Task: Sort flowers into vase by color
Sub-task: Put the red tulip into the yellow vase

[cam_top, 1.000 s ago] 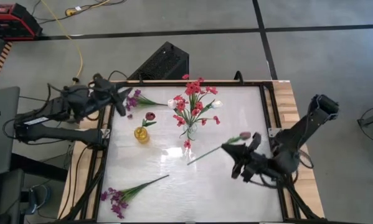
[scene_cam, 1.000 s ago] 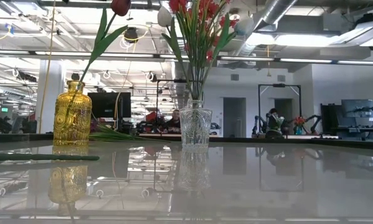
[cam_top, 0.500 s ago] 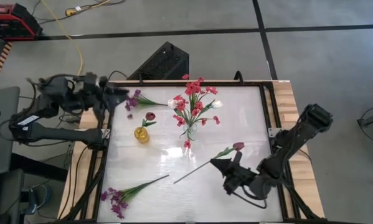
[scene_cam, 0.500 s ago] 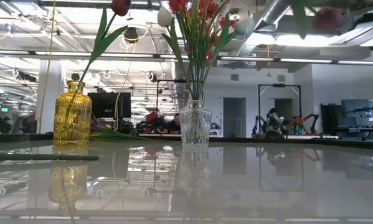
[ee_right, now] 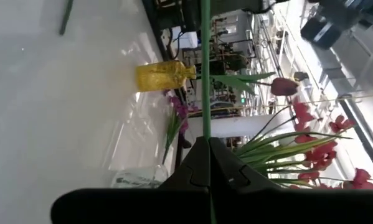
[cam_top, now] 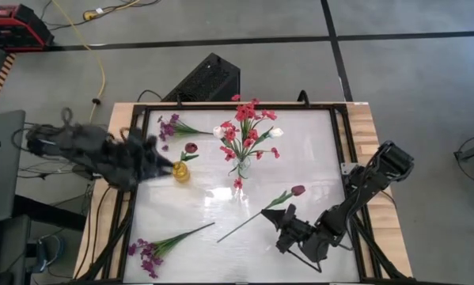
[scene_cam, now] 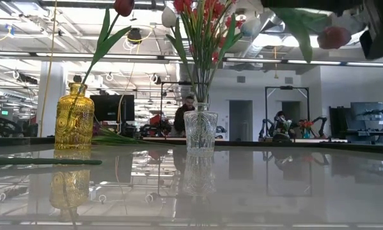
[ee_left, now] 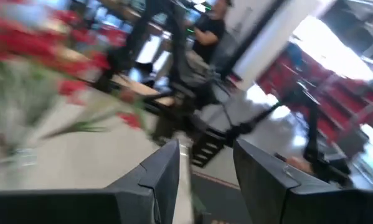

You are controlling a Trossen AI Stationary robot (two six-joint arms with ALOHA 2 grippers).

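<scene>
My right gripper (cam_top: 279, 215) is shut on a maroon-bud flower (cam_top: 298, 190), which it carries over the table's near right part; the bud (scene_cam: 335, 37) shows high in the low view. My left gripper (cam_top: 159, 164) is open and blurred, just left of the yellow vase (cam_top: 180, 171), which holds one maroon bud (cam_top: 191, 147). The clear vase (cam_top: 242, 167) holds red sprigs and white buds. Two purple sprigs lie flat on the table, one at the far left (cam_top: 173, 127) and one at the near left (cam_top: 152, 249). My right gripper pinches the flower's thin green stem (ee_right: 206, 127) between its two fingers, at a point between the bud and the stem's middle. The flower is lifted clear of the table. Its bare stem end (cam_top: 221, 239) sticks out toward the table's near left.
A black frame (cam_top: 221, 104) and wooden side strips border the white glossy table. Bare tabletop (cam_top: 221, 198) lies between the clear vase and the near edge. A person (scene_cam: 187, 112) is in the room beyond the far edge.
My right gripper has moved toward the near edge and to the left, carrying the maroon-bud flower with it. My left arm has swung from the far left corner, by the purple sprig, toward the near side, ending beside the yellow vase.
</scene>
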